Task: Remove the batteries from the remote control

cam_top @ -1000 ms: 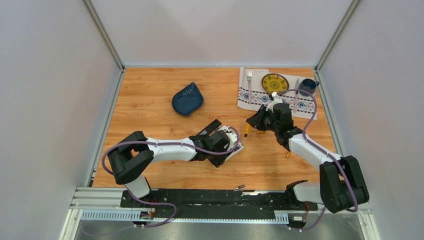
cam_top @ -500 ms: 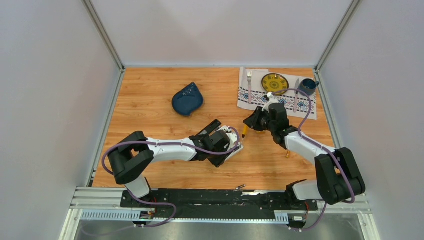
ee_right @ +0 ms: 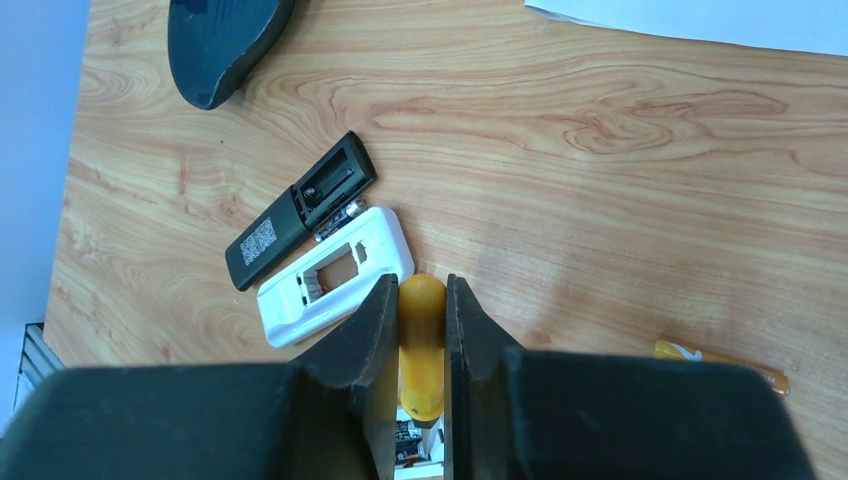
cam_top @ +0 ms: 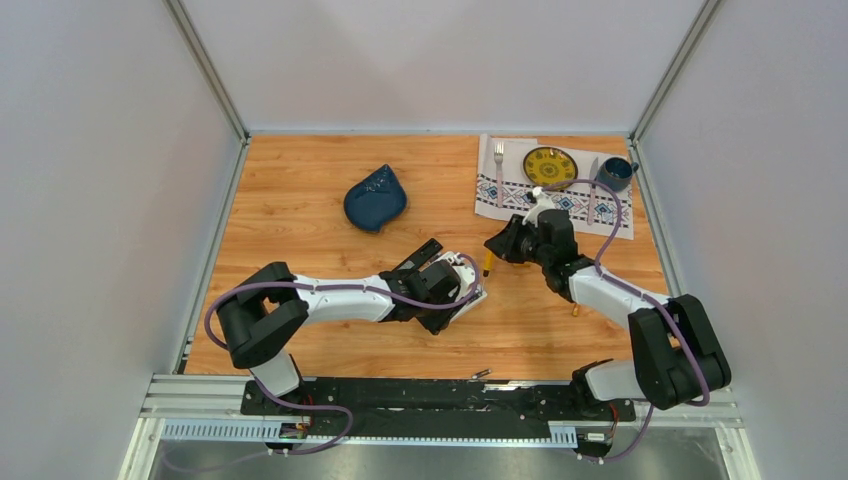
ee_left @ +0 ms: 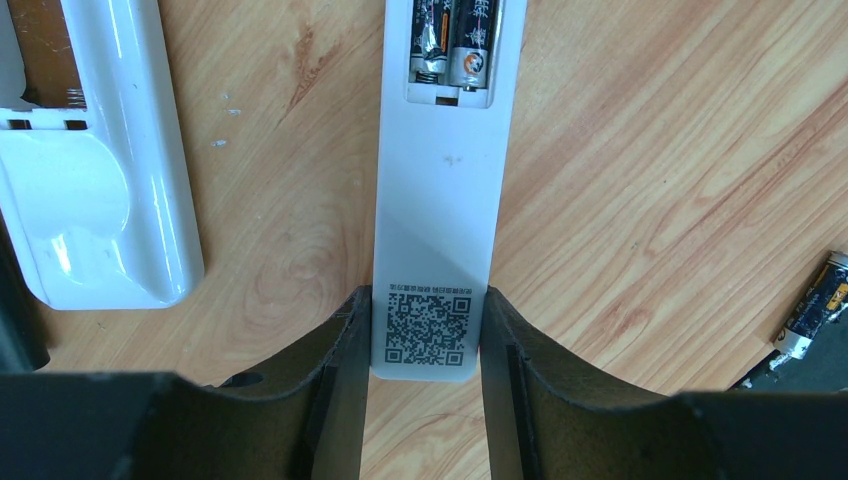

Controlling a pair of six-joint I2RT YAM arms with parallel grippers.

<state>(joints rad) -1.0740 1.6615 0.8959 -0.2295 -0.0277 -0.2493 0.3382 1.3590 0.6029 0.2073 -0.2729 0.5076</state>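
Overhead, two robot arms meet near the centre of a wooden worktop (cam_top: 300,210). The left end effector (ee_left: 427,305) pinches the lower end of a white remote control (ee_left: 440,200). Its fingers press against both long edges beside a QR label, and the remote appears to lie flat on the wood. The back cover is off. At the top centre of the left wrist view, two dark batteries (ee_left: 472,40) sit side by side in the open compartment, with a spring at the left one's lower end.

The right end effector (ee_right: 421,288) is pressed together on the handle of an orange-handled screwdriver (ee_right: 422,340), just right of the remote in the overhead view. An orange-gold battery (ee_right: 720,365) lies loose at the lower right of the right wrist view. A black remote (ee_right: 300,210) and an opened white remote shell (ee_right: 335,275) lie left of centre there.

The step in hand appears to be levering out the two seated batteries. The next move likely calls for bringing the screwdriver tip down to one battery's end and prying gently upward. The left arm would need to pin the remote so it cannot slide or tip.
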